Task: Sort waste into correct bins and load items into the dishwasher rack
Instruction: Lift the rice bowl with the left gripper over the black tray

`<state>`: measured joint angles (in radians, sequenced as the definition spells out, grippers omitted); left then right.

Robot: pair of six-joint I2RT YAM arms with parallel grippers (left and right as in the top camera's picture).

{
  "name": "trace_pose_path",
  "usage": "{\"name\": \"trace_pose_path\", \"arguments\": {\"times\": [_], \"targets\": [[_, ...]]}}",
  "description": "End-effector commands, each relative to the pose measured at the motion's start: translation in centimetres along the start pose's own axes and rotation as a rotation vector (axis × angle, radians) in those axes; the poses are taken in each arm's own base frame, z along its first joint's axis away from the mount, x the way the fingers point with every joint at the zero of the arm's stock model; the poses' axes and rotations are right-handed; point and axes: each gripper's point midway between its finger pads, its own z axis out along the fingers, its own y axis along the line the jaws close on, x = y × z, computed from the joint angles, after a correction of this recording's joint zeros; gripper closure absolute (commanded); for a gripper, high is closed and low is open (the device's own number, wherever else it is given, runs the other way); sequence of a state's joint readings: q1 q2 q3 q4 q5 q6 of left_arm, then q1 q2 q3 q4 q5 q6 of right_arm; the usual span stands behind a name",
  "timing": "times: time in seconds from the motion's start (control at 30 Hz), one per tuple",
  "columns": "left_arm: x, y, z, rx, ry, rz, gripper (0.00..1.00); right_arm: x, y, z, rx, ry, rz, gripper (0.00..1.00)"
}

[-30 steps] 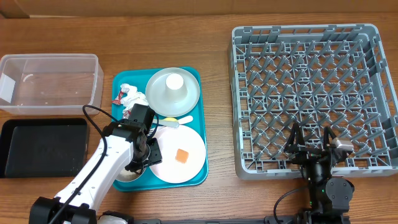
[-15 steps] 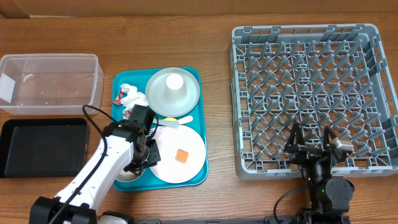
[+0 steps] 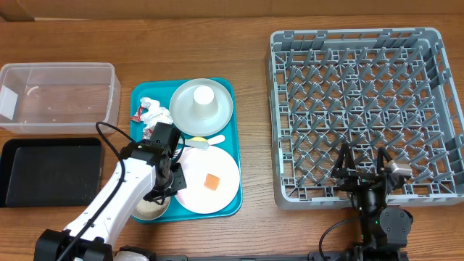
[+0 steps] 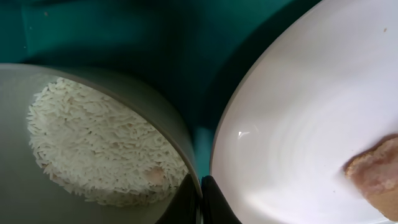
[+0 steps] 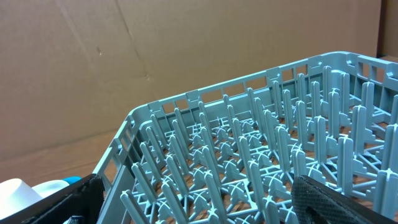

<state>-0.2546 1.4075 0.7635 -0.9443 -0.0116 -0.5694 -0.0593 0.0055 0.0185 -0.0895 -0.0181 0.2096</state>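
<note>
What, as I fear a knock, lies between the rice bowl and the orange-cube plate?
Left wrist view: a bare strip of teal tray, with the left gripper shut on the bowl.

Left arm [image 3: 109, 201]: white links, black joints, black cable [image 3: 98, 128] looping off it. Right arm [image 3: 378, 217] all black, pale block [image 3: 397, 168] beside right gripper [image 3: 362, 161].

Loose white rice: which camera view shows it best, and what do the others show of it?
The left wrist view: the rice lies in the bowl, single grains distinct. Overhead shows only a pale speckled patch beside the left arm. The right wrist view shows none, just the dishwasher rack and some dishware.
</note>
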Motion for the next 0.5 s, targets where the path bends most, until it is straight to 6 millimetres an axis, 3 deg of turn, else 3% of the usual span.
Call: {"name": "trace_pose_path", "arguments": {"times": [0.0,0.17,0.47], "targets": [[0.2,0.1,0.2,0.003,0.014,-0.002,0.96,0.2,-0.4,0.0,0.015,-0.003,0.008,0.00],[-0.5,-0.3,-1.6,0.003,0.009,0.000,0.96,0.2,-0.4,0.0,0.015,-0.003,0.008,0.00],[-4.1,-0.4,-9.0,-0.003,-0.084,-0.028,0.96,0.2,-0.4,0.0,0.015,-0.003,0.008,0.00]]}}
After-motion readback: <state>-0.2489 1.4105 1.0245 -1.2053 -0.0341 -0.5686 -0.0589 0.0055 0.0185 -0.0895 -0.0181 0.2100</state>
